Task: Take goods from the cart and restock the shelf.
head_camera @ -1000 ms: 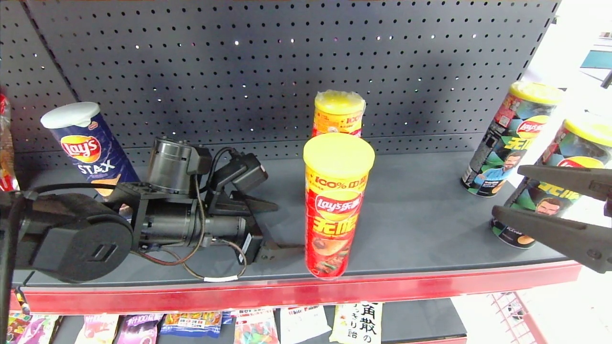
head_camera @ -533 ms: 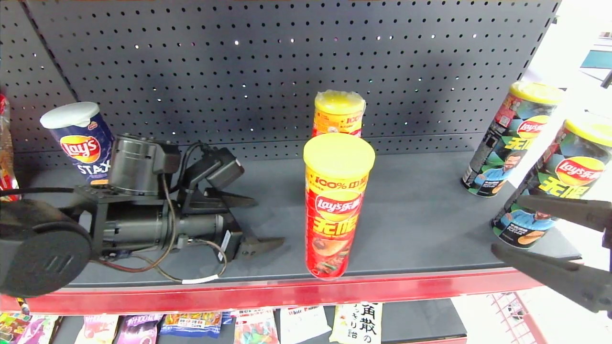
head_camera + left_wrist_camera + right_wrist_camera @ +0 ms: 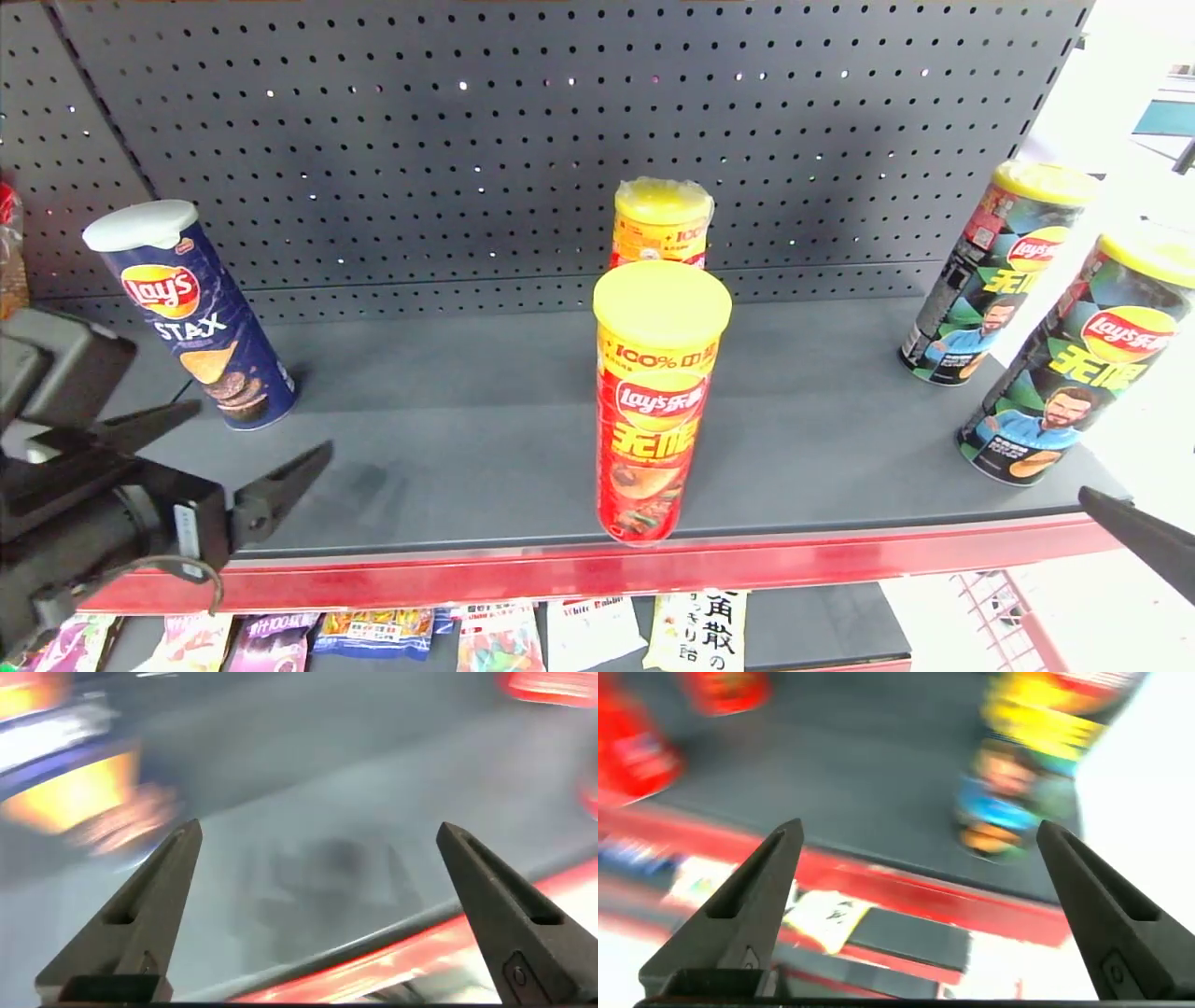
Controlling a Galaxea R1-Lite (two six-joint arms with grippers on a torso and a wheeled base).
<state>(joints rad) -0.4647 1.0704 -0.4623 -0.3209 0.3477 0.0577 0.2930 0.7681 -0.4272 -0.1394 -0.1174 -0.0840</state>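
Where the left gripper (image 3: 257, 434) hangs: low at the front-left corner of the shelf (image 3: 822, 420), just above its red lip (image 3: 560, 569) and well apart from the front red can (image 3: 656, 401).
Left gripper state: jaws spread wide; in the left wrist view, bare grey shelf surface shows between the 2 fingers.
Right gripper (image 3: 920, 829): off the shelf's front-right corner, jaws spread wide. The right wrist view has the red lip and the blurred front green can (image 3: 1022, 775) beyond them. 1 of its fingers (image 3: 1139, 546) pokes in at the head view's lower right edge.
Blue can (image 3: 191, 313): white lid, standing on the shelf at the left, toward the back. It is near the left gripper but apart from it.
Front red can: yellow lid, upright at the middle of the shelf, close to the lip.
Rear red can (image 3: 661, 224): straight behind the front one, by the pegboard (image 3: 467, 121), with a wrapped yellow lid.
Rear green can (image 3: 994, 271): at the right, toward the back, yellow lid.
Front green can: at the right end, nearer the lip, just beside the rear one. Whether the 2 touch cannot be told.
Lower shelf: a row of snack packets (image 3: 373, 635) under the red lip.
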